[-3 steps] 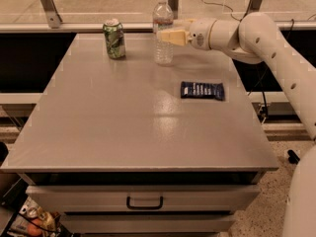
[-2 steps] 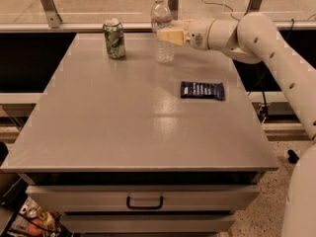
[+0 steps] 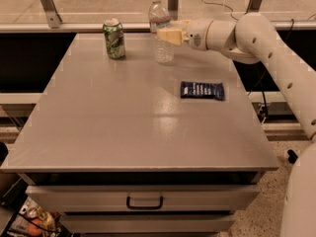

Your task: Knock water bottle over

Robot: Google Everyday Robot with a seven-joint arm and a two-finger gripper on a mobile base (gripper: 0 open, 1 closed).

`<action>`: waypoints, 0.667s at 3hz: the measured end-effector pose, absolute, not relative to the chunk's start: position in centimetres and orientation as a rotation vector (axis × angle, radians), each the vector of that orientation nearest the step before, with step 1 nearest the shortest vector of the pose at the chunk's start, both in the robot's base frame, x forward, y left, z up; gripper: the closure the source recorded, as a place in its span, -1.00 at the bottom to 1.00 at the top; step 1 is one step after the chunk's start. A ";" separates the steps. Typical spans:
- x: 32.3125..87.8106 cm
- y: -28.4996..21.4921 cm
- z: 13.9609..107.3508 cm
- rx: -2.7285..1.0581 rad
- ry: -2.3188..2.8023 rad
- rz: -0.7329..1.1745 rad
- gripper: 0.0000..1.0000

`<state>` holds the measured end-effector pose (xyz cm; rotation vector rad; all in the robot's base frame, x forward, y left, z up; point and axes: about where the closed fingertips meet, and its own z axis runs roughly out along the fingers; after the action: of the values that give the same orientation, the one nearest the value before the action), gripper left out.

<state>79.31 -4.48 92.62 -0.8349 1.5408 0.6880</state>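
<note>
- Grey table (image 3: 123, 132): fills the middle of the frame, its top bearing all the small items; a drawer (image 3: 74, 199) with a dark handle runs along its front at the bottom.
- White robot arm (image 3: 276, 48): enters from the right edge and reaches leftward across the upper right to the table's far edge.
- Water bottle (image 3: 162, 51): clear ribbed plastic with a white cap, standing upright at upper centre, near the far edge of the table and right of the can.
- Gripper (image 3: 165, 28): at upper centre, level with the bottle's label band. Its cream fingers (image 3: 170, 36) have closed in on the bottle. The nearer one lies across the front of the bottle; the farther one shows just right of the bottle's shoulder. Contact with the bottle looks likely, but a firm clamp cannot be told.
- Green soda can (image 3: 114, 38): upright at upper left of centre, shorter than the bottle and apart from it.
- Dark blue packet (image 3: 202, 90): lying flat right of centre, well apart from bottle and can.
</note>
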 end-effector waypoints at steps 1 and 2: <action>79.3 -4.5 92.6 -0.835 1.541 0.688 1.00; 78.6 -4.7 93.4 -0.876 1.578 0.652 1.00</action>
<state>78.65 -4.68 93.43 -0.8755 1.5783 0.6521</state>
